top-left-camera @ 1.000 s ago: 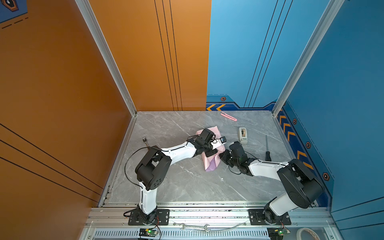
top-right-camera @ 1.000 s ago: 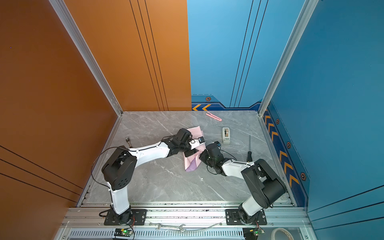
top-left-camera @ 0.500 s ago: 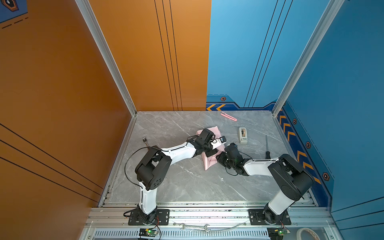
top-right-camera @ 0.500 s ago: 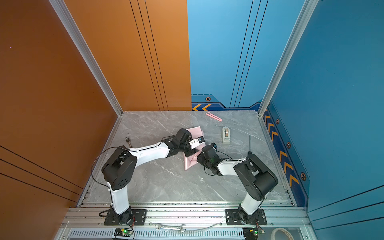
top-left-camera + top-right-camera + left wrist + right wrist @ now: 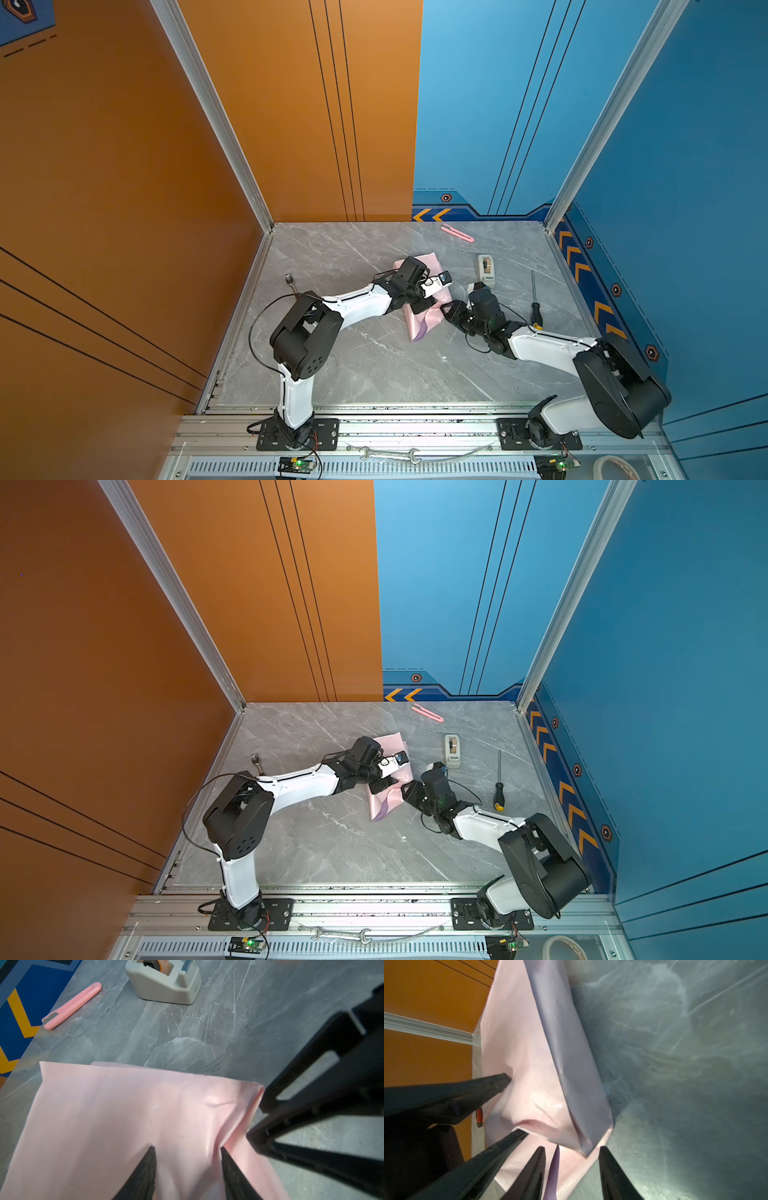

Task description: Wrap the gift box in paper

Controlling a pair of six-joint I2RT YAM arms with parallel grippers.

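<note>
Right gripper (image 5: 572,1148): jaws now spread; a second ago they were nearly pressed together. A thin lilac edge of the paper (image 5: 529,1053) stands between the fingers, but nothing clamps it, so the flap has been let go. In both top views this gripper sits at the paper's right edge, about where it was a second ago. The right elbow swung in and back out meanwhile.

Left gripper (image 5: 187,1148): no change. Jaws are spread and both tips press down on the pink top face of the paper, pinning it. It is not pinching anything I can see.

Paper: a compact folded bundle mid-counter (image 5: 374,365), between the two grippers. It is mostly pink side out, with a lilac flap (image 5: 562,1047) laid over the side toward the right arm. It is creased and puckered near the left tips.

Box: not visible in any view. Judged to be inside the bundle, under the left gripper.

Meaning: the right-side fold looks placed and released, and only the left press seems to keep it down. No tape shows on it, so the wrap is partly done and unsecured.

Taping is the likely next step. The dispenser (image 5: 486,270) stands just beyond the right gripper, and the cutter (image 5: 457,232) lies farther back by the wall.

Risk: the flap may spring open if the left gripper lifts.
</note>
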